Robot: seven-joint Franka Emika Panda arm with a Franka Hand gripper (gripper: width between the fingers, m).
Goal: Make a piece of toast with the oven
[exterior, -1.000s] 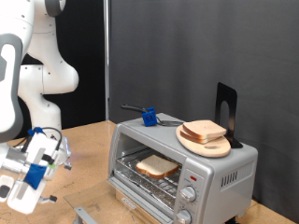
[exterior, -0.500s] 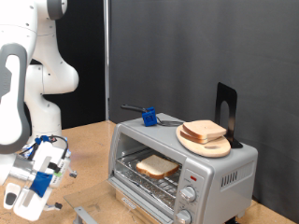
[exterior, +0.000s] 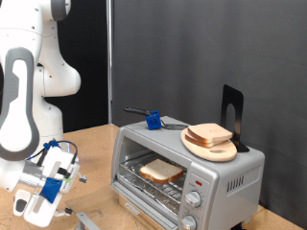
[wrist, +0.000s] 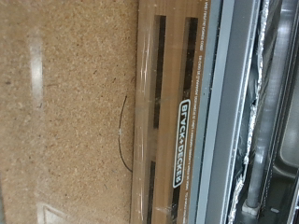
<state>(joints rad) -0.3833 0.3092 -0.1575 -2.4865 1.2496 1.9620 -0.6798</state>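
Note:
The oven (exterior: 192, 168) stands at the exterior view's right with its glass door (exterior: 88, 221) folded down flat. The piece of toast (exterior: 161, 172) lies on the wire rack inside. My gripper (exterior: 75, 194) hangs low at the exterior view's bottom left, just beside the open door's outer edge, open and holding nothing. In the wrist view the door (wrist: 173, 112) fills the middle, its brand label showing, with the oven's inside (wrist: 271, 121) along one edge. My fingers do not show there.
A round wooden plate (exterior: 223, 152) with piled bread slices (exterior: 209, 134) sits on the oven's top, beside a black-handled utensil (exterior: 153, 120) and a black stand (exterior: 232, 113). A wooden table (wrist: 65, 103) lies under the door. The robot's white base (exterior: 38, 86) rises at the exterior view's left.
My gripper has moved towards the exterior view's right and slightly down, closer to the open oven door. The toast and oven have not moved.

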